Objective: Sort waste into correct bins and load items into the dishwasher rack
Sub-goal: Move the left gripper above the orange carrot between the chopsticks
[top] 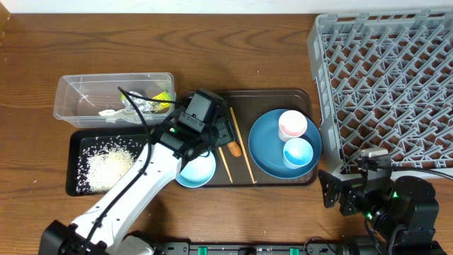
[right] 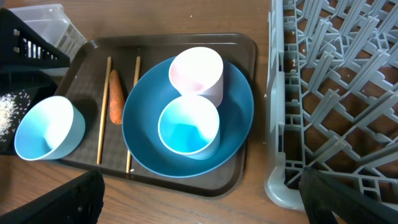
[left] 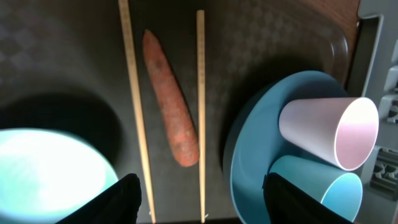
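The orange sausage-like piece (left: 171, 112) lies between two chopsticks (left: 200, 112) on the brown tray; it also shows overhead (top: 233, 149). My left gripper (left: 199, 199) is open just above them, empty. The blue plate (top: 267, 152) holds the pink cup (top: 292, 125) and light blue cup (top: 298, 152). The pale blue bowl (top: 198, 170) sits at the tray's left front. The clear tub (top: 78, 99) holds the napkin and yellow-green wrapper (top: 161, 98). The black tray (top: 76, 152) holds rice (top: 110, 166). My right gripper (right: 199, 199) is open near the table's front edge, beside the grey rack (top: 382, 78).
The brown serving tray (top: 269, 94) lies mid-table between the bins and the rack. The rack's near corner (right: 283, 186) is close to the right gripper. Bare wooden table stretches at the back left.
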Motion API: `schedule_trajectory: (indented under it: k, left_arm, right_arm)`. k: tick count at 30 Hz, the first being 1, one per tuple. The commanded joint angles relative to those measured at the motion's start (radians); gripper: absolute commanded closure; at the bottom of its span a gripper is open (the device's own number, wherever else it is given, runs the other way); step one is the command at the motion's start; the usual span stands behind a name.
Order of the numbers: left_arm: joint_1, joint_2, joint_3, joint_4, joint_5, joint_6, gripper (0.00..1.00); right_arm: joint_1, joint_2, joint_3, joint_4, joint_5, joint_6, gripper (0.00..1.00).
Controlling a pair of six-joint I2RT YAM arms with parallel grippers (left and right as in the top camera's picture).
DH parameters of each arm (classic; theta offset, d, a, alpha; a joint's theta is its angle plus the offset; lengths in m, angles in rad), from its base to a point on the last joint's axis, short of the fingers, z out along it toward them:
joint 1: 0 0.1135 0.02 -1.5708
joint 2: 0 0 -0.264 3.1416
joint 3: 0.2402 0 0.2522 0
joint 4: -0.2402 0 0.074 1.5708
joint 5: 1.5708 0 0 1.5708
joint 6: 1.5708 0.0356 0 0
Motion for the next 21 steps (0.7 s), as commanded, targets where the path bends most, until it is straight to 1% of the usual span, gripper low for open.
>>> schedule_trajectory:
  k: [1,4,7,14,21]
  left_arm:
    - [-0.002,0.026,0.011,0.018,-0.019,-0.01,0.35]
    - [-0.003,0.053,0.011,0.018,-0.032,-0.021,0.35]
    - [-0.003,0.086,0.011,0.027,-0.07,-0.058,0.35]
    - [-0.003,0.159,0.011,0.1,-0.071,-0.058,0.35]
    - [-0.003,0.222,0.011,0.141,-0.072,-0.058,0.35]
  right_arm:
    - [0.011,-0.002,0.016,-0.003,0.003,0.008,0.01]
    - [0.011,-0.002,0.016,-0.003,0.003,0.008,0.01]
    - [0.011,-0.002,0.016,-0.011,0.003,0.008,0.01]
    - [0.011,-0.002,0.016,-0.043,0.003,0.008,0.01]
    - [0.011,-0.002,0.016,-0.043,0.003,0.008,0.01]
